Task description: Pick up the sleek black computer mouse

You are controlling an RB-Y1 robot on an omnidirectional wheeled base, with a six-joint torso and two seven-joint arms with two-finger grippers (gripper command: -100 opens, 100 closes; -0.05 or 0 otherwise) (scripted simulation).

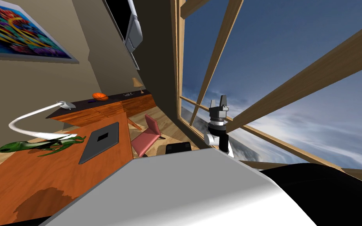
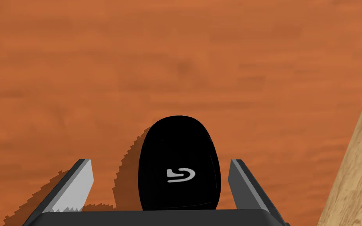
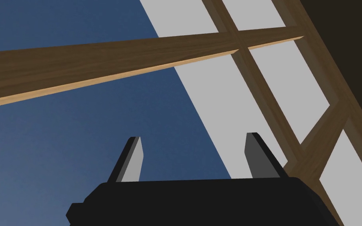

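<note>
Where the orange-brown desk (image 2: 176, 59) spreads beneath the black mouse (image 2: 179, 164), our right gripper (image 3: 194, 136) is raised well apart from the mouse, fingers wide. Our left gripper (image 2: 159, 161) stands wide astride the mouse, neither finger touching it. We judge a sound grasp needs a lower, centred approach, then even closure on its flanks.
</note>
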